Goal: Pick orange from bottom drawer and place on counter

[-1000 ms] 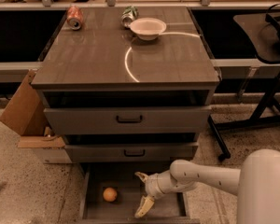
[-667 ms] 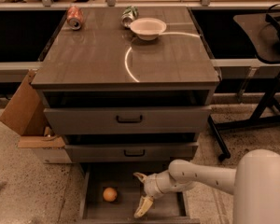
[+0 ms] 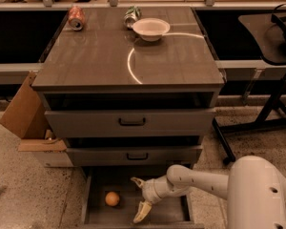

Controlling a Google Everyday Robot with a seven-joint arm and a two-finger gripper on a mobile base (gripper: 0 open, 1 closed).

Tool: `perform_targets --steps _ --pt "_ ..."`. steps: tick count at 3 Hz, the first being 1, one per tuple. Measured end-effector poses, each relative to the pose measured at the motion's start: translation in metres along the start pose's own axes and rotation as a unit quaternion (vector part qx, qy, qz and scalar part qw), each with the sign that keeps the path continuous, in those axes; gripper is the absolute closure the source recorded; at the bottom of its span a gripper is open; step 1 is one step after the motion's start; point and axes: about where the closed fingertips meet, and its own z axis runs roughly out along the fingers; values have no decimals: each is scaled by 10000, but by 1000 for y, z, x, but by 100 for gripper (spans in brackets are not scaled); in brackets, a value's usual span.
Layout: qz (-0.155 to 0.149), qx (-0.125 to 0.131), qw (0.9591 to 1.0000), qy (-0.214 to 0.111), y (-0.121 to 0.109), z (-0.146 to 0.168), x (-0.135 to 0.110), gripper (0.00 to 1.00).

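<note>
A small orange (image 3: 112, 198) lies on the floor of the pulled-out bottom drawer (image 3: 174, 214), toward its left side. My gripper (image 3: 139, 197) hangs inside the same drawer, a short way to the right of the orange and apart from it. It is open: one pale finger (image 3: 136, 182) points up and left, the other (image 3: 142, 212) points down toward the drawer's front. Nothing sits between them. The counter (image 3: 100, 56) is the wide glossy top of the cabinet, with a curved white light streak across it.
On the counter's back edge lie a red soda can (image 3: 76, 17), a green can (image 3: 131, 16) and a white bowl (image 3: 151, 28). A cardboard box (image 3: 26, 116) stands left of the cabinet. Black stand legs (image 3: 257, 123) are on the right. My white arm (image 3: 257, 187) fills the lower right.
The arm has crept slightly to the left, bringing the open gripper a little closer to the orange. The orange has not moved.
</note>
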Motion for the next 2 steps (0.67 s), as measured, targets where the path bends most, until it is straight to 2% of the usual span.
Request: perform_targets --steps 2 --pt "17 -43 9999 -103 0 7 4 0"
